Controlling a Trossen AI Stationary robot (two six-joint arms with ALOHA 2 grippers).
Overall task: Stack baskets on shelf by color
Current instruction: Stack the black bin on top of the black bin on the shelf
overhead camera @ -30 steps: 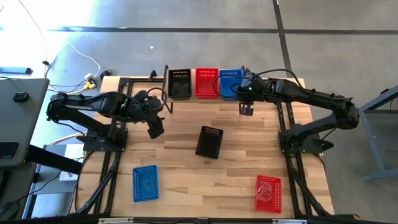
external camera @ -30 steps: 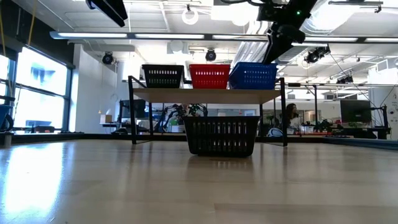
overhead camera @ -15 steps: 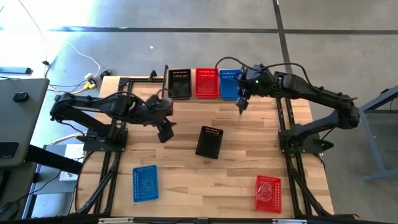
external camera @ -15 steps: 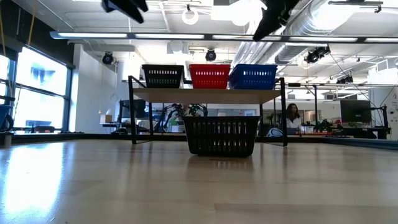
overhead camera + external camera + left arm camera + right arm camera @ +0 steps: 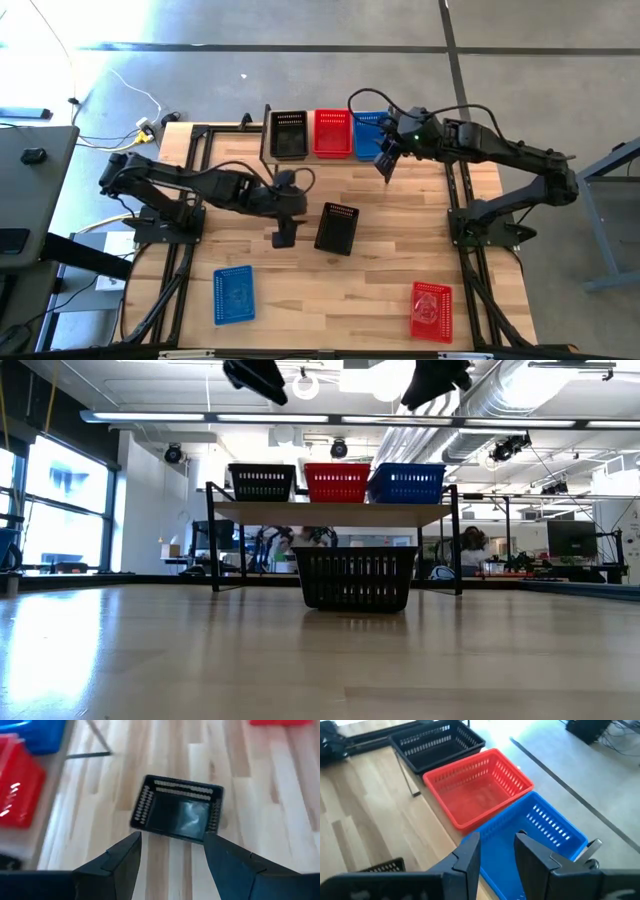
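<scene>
Tabletop centre — black basket upright, long axis near–far; left gripper open, beside it.

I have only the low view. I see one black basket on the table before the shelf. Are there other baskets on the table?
Observer: Yes. A loose blue basket and a loose red basket lie near the front edge of the table.
Operator: Where is the left hand?
Observer: The left hand hovers open and empty, just left of the black basket.
Operator: And the right hand?
Observer: The right hand is open and empty, in front of the shelved blue basket.
</scene>
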